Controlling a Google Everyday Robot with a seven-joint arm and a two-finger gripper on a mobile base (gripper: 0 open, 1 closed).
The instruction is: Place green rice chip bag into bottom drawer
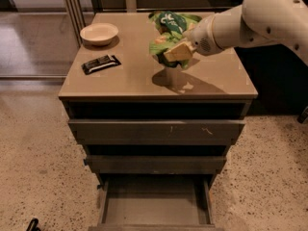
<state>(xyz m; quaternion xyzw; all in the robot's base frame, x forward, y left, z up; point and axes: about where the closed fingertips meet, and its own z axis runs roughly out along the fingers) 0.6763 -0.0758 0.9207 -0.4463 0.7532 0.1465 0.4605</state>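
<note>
The green rice chip bag (169, 32) is held in the air above the middle of the cabinet top, its shadow on the surface below. My gripper (177, 53) is shut on the bag's lower part, its tan fingers (179, 52) clamped on it; the white arm reaches in from the right. The bottom drawer (155, 207) is pulled out at the foot of the cabinet and its inside is bare.
A cream bowl (99, 33) and a small black wrapped bar (100, 64) lie on the left of the cabinet top (216, 81). The two upper drawers (156, 131) stand slightly out. Speckled floor surrounds the cabinet; a glass partition stands at the back left.
</note>
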